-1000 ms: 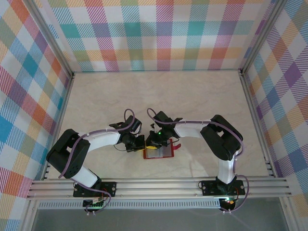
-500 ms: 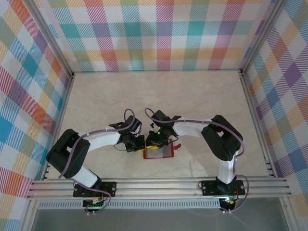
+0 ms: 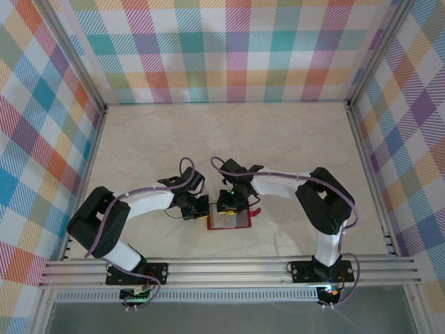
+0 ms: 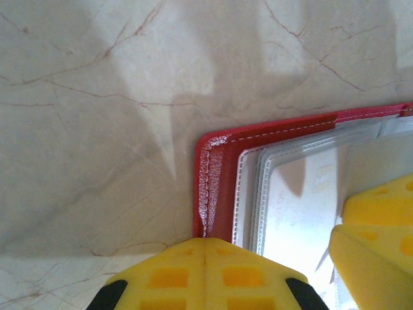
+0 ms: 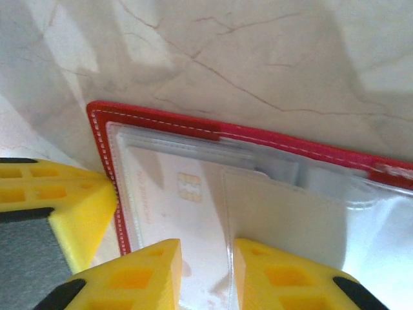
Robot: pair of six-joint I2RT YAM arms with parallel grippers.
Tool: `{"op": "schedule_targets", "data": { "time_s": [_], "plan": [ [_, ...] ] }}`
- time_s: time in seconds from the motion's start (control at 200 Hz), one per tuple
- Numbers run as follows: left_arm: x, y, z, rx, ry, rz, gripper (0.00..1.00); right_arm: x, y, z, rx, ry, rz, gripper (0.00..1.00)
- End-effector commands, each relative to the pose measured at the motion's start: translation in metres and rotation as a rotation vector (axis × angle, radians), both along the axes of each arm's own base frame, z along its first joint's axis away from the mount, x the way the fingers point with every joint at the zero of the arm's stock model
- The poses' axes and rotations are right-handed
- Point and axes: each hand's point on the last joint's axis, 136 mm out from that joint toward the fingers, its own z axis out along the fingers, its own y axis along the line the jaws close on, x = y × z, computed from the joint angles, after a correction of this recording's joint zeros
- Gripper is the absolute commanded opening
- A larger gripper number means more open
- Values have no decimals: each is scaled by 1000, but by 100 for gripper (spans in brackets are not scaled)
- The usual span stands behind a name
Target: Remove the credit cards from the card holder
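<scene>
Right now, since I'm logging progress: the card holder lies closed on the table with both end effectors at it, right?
No. The card holder lies open: the right wrist view shows its clear pockets with a credit card inside. The left end effector and right end effector are at it.

Card holder [image 3: 233, 223] on table [image 3: 278, 139], credit card [image 5: 168, 187] in its pocket, left fingers [image 4: 203, 271] at its left edge, right fingers [image 5: 142, 278] over it.

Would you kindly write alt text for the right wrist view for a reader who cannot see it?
An open red card holder lies on a marble table, a credit card in its clear pocket. The right gripper is over it, yellow fingers slightly apart.
</scene>
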Motion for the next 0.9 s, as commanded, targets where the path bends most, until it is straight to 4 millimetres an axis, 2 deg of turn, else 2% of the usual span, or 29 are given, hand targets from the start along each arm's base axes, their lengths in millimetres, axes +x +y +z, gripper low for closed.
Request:
{"op": "schedule_targets", "data": {
  "time_s": [0.0, 0.895],
  "plan": [
    [-9, 12, -9, 51, 38, 0, 3, -5, -15, 6, -73, -18, 16, 29],
    [-9, 12, -7, 49, 34, 0, 3, 0, -49, 24, -225, -106, 39, 32]
  ]
}}
